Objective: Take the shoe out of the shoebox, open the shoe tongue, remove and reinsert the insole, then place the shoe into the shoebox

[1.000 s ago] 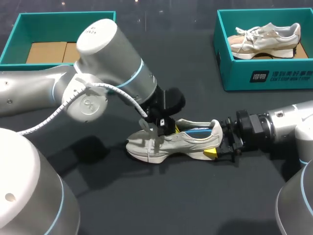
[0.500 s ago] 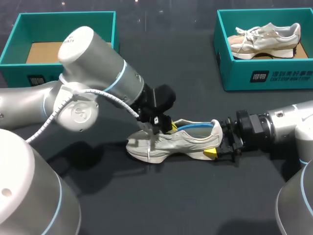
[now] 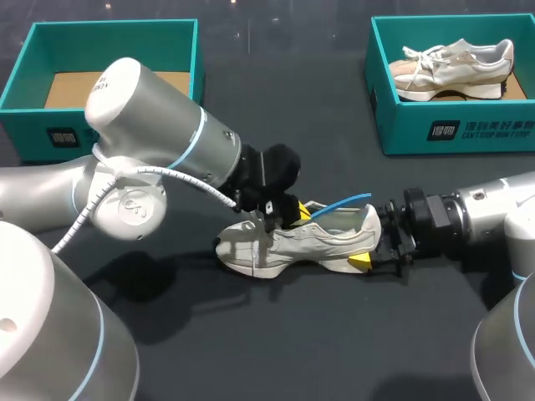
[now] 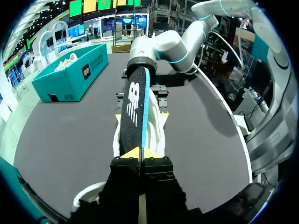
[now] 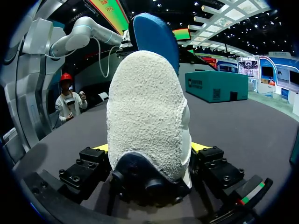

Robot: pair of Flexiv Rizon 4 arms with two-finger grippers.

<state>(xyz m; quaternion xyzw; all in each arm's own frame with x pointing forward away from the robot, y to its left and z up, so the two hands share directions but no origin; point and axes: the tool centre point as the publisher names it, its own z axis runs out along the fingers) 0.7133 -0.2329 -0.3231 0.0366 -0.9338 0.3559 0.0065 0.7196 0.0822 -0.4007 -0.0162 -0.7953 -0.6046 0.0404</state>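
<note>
Bench: a dark bench (image 3: 334, 351) with 2 teal boxes along its far side and the work in the middle.
Boxes: the left shoebox (image 3: 109, 25) holds only brown card. The right shoebox (image 3: 468, 134) holds a second shoe (image 3: 456, 67).
Shoe: the pale shoe (image 3: 284, 251) rests on its sole between my 2 hands, toe toward my left and heel toward my right, well apart from both boxes.
Right hand: the right hand (image 5: 149, 154) is closed on the heel, 1 finger against each side, holding the shoe down on the bench.
Left hand: the left hand (image 4: 141, 153) has its tips almost together, pinching the middle of the insole (image 4: 135, 112) above the shoe's throat.
Change: over the last 1 s the left hand (image 3: 150, 167) has risen a little and turned. The insole's heel end, which lay inside the shoe, now stands clear above the collar. The shoe and the right hand have not shifted.
Meaning: the removal step is under way, about midway through the task. I cannot tell how much of the insole is still seated.
Edges: the shoe is far from every bench edge, so a slip would likely leave it on the surface.
Room: open bench lies in front of the shoe and between the boxes. On my left the arm's own bulk fills the gap up to the left shoebox, so a longer pull is probably better taken upward than to the left.
</note>
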